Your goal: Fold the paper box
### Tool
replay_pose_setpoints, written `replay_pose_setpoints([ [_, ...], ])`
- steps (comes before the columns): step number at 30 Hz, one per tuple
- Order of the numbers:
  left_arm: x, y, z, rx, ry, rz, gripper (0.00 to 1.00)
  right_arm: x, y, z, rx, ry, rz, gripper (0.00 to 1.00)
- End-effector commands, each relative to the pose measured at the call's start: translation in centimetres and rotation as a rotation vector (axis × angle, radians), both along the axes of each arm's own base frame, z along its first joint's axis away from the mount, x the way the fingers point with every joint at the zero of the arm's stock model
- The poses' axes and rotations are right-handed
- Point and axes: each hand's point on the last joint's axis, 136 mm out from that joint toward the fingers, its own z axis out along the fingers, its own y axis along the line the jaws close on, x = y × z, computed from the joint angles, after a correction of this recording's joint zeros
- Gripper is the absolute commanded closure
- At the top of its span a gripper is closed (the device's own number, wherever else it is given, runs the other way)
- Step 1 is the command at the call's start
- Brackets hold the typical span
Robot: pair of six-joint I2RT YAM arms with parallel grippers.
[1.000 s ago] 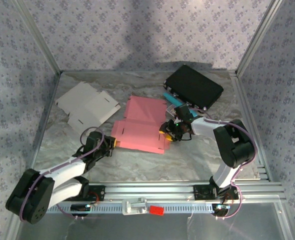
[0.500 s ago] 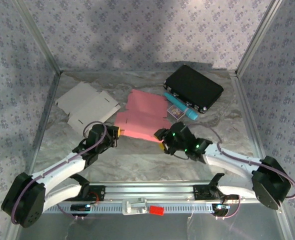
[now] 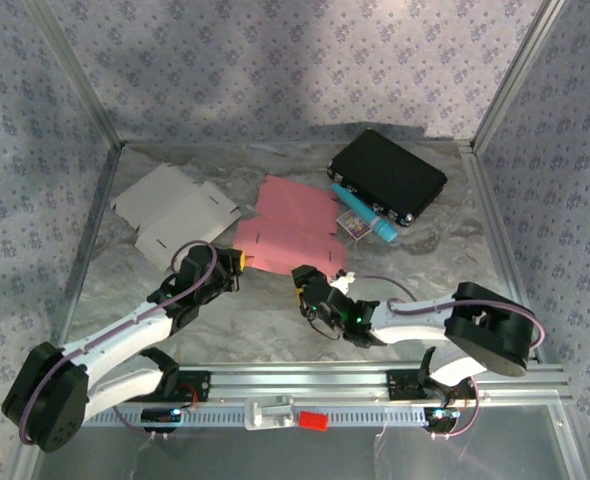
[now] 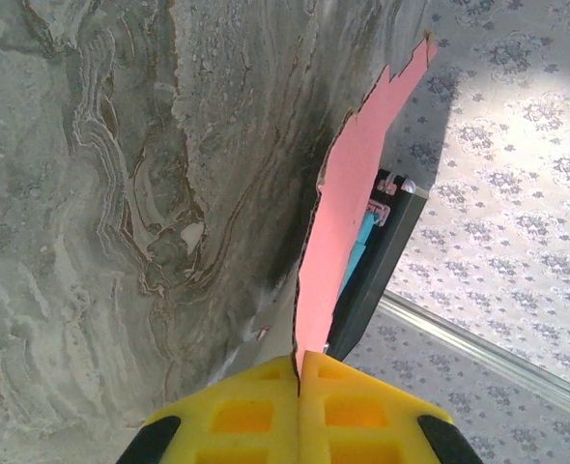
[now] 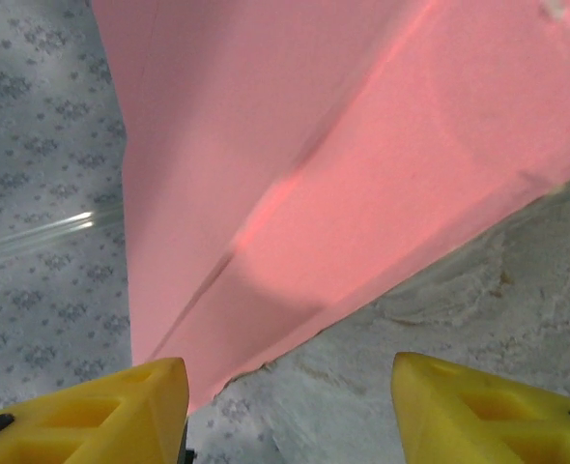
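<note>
Though near paper box [image 3: 290, 225], case [image 3: 387, 175] apart

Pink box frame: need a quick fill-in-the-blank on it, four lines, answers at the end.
1. The left gripper is ___ on an edge of the pink paper box.
2. The right gripper, by the pink box's near edge, stands ___.
3. The flat box lying left of the pink one is ___ in colour.
4. The case at the back right of the table is ___ in colour.

Missing words: shut; open; white; black.
</note>
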Motion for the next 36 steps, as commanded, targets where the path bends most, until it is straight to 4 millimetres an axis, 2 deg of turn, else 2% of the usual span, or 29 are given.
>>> replay_pose_setpoints([
  [1,-0.1,-0.3,1.3,-0.036,-0.004,0.007,1.00,1.2,0.1,2.1,0.081,-0.080,-0.131,0.42],
  [4,-0.4,-0.3,1.3,-0.038,0.002,0.000,1.00,1.7,0.5,2.2,0.106,-0.100,-0.152,0.45],
  [10,-0.8,-0.1,1.1,-0.037,0.009,-0.004,1.00,2.2,1.9,2.7,0.152,-0.128,-0.145,0.58],
  [29,-0.7,0.1,1.4,-0.027,0.005,0.004,1.00,3.7,1.2,4.0,0.139,-0.139,-0.126,0.82],
  [31,-0.7,0.1,1.4,-0.026,0.006,0.004,1.00,3.9,1.2,4.3,0.137,-0.141,-0.121,0.87],
  [34,-0.8,0.1,1.5,-0.019,0.007,-0.004,1.00,4.4,1.1,5.2,0.131,-0.140,-0.110,1.00],
  [35,-0.8,0.1,1.6,-0.016,0.006,-0.005,0.95,4.5,1.2,5.6,0.130,-0.137,-0.103,1.00],
  [36,-0.8,0.1,1.9,-0.009,0.000,-0.010,0.81,4.7,1.3,6.2,0.128,-0.140,-0.093,1.00],
])
